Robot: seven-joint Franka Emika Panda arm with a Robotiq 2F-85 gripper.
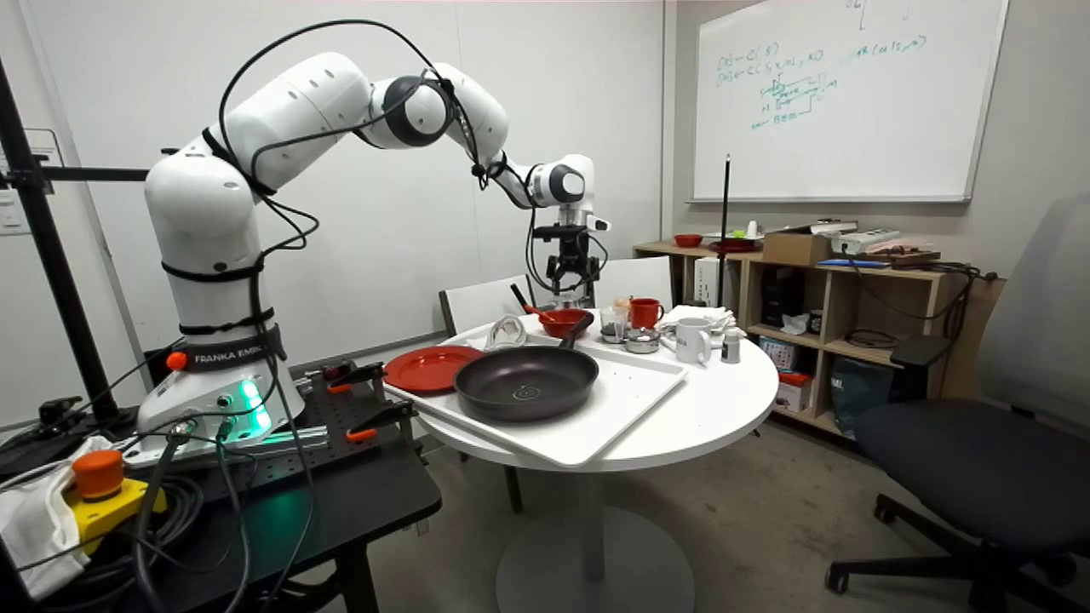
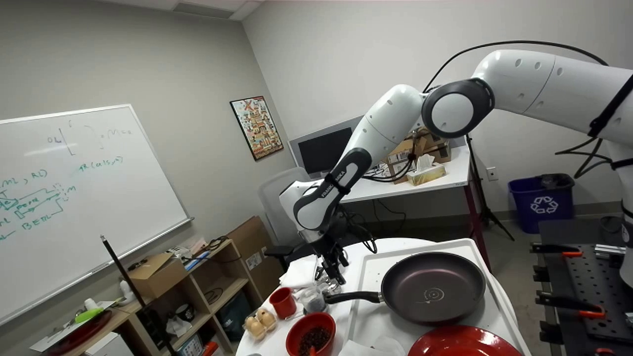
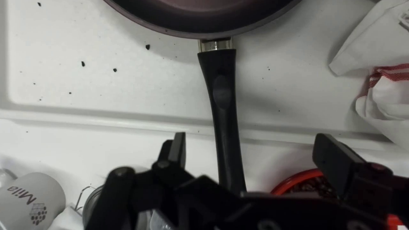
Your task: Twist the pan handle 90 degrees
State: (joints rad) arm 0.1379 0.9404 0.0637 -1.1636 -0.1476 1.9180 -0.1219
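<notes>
While the gripper (image 3: 252,150) hangs spread and empty above the pan handle (image 3: 225,121), with the pan (image 2: 433,287) on the white tray (image 3: 64,76), it should probably come down centred, squeeze squarely, then sweep slowly round, minding the red bowl (image 3: 295,176) nearby.

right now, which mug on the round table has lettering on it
The white mug, marked "Mila" in the wrist view; the red mug, in both exterior views, shows none.

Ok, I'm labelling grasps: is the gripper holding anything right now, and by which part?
Nothing is held: the gripper stands open, and in the wrist view the pan handle shows between its jaws, touching neither.
</notes>
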